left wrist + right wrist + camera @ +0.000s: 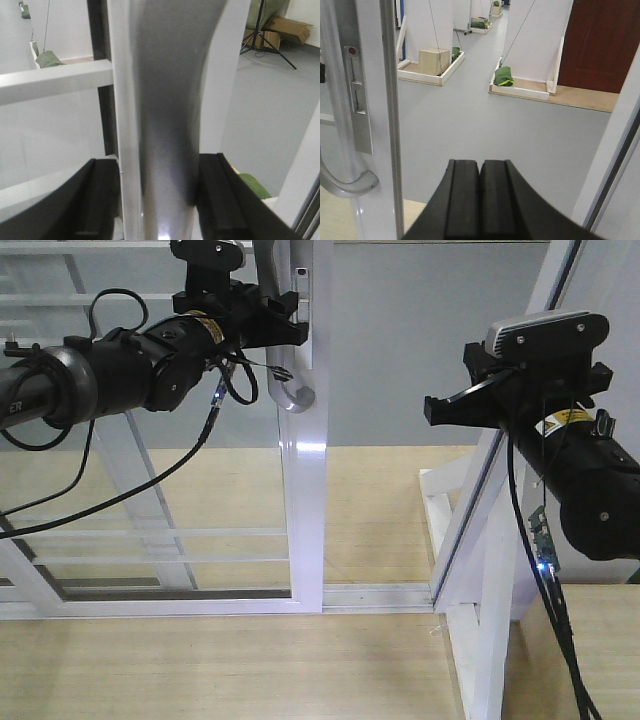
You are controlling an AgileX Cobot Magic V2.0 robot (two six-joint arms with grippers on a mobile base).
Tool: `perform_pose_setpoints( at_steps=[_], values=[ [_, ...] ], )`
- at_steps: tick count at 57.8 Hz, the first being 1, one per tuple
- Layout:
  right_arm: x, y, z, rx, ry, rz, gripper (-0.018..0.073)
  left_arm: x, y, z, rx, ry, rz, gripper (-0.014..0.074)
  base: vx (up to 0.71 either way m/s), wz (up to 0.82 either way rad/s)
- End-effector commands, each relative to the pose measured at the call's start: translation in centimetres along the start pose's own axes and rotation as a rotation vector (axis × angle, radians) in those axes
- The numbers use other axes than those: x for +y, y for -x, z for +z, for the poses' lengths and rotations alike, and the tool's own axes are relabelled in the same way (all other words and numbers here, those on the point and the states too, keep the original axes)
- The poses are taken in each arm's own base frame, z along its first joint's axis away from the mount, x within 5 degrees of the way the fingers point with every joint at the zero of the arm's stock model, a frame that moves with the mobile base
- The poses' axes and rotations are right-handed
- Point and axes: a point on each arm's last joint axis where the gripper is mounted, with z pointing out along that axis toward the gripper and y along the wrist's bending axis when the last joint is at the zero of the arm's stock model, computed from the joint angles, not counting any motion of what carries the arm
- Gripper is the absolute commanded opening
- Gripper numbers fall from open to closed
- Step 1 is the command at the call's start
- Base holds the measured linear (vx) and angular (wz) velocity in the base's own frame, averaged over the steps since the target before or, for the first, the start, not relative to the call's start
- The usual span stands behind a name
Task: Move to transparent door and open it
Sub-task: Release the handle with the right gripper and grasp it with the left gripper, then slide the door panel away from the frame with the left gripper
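**Transparent door** (pixel 303 520): tall glass panel in a glossy white frame with thin horizontal bars. It stands upright in its floor track (pixel 370 595), centre-left in the front view. An open gap at its right edge shows the grey floor (pixel 485 125) beyond.

**Left hand** (pixel 297 318): level with the upper part of the door's edge stile. Its two black fingers (pixel 97 200) are clamped against either side of the curved grey pull handle (pixel 165 125).

**Right hand** (pixel 480 167): right of the door and apart from it, facing the gap. Its fingers are pressed flat together with nothing between them.

**Lock plate** (pixel 359 95): narrow metal strip on the door's edge, just above the handle's lower curl.
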Motion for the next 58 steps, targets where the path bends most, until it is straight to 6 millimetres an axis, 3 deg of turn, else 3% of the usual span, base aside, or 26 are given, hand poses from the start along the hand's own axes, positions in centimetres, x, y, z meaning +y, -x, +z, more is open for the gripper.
perform_pose_setpoints(
  at_steps=[1,19,58],
  values=[
    [-0.5,2.5,-0.4,-0.139,-0.032,-0.008,-0.0009,-0.4,4.0,-1.2,-0.128,-0.009,-0.018,0.0379,0.0,0.0],
    [-0.5,2.5,-0.4,-0.139,-0.032,-0.008,-0.0009,-0.2,3.7,-1.4,-0.044,0.01,-0.018,-0.0009,0.0,0.0],
    [-0.5,2.5,-0.4,-0.139,-0.032,-0.008,-0.0009,3.6,6.8,-4.9,0.048,0.125,0.031,-0.0006,0.0,0.0]
  ],
)
